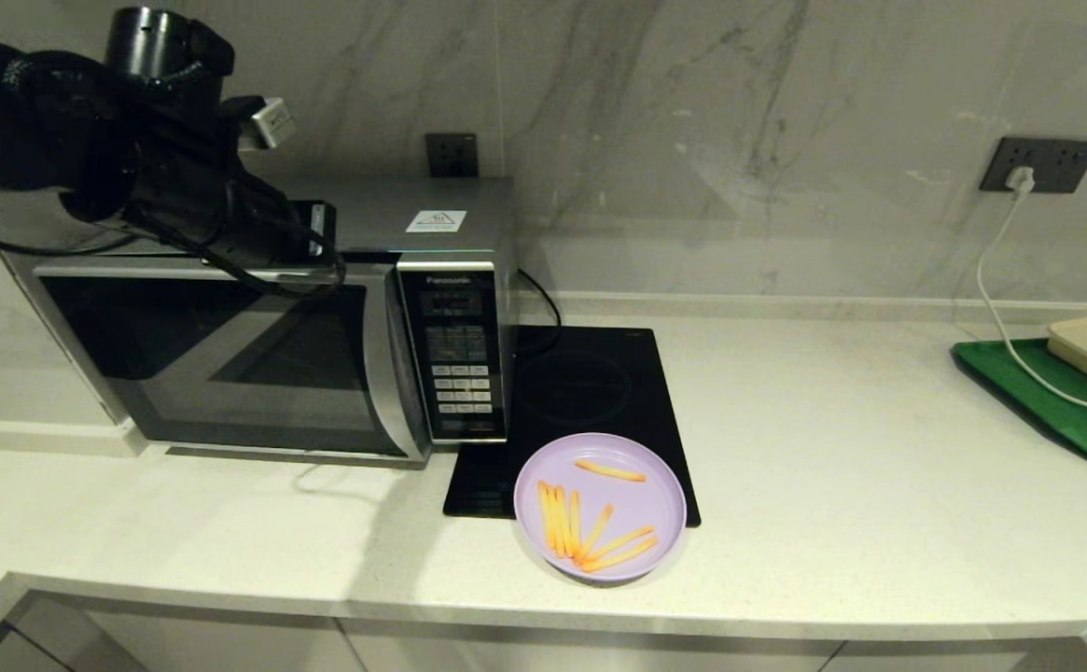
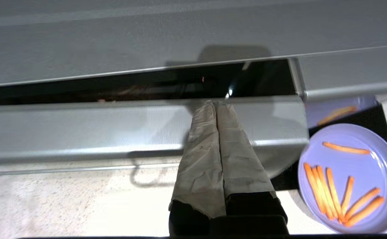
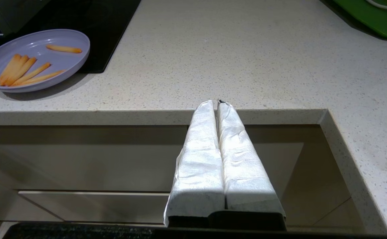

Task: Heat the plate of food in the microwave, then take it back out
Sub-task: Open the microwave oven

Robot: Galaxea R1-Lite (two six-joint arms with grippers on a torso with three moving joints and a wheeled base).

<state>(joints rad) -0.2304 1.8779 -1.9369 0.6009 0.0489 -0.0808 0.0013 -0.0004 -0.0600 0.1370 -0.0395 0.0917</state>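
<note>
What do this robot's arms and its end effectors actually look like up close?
The left arm is black and bulky, with a shiny metal cylinder on top, loose black cables and a small white label. Both the left end effector and the right end effector have two long tapering fingers wrapped in wrinkled pale cloth tape on black bases.

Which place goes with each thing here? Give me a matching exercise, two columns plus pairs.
Things:
1. plate of food
2. left gripper
3. right gripper
4. green tray

Places:
A. at the top front edge of the microwave door
B. far right of the counter
C. above and just out past the counter's front edge
D. partly on the black cooktop

Pairs: 1-D, 2-A, 3-C, 4-B
</note>
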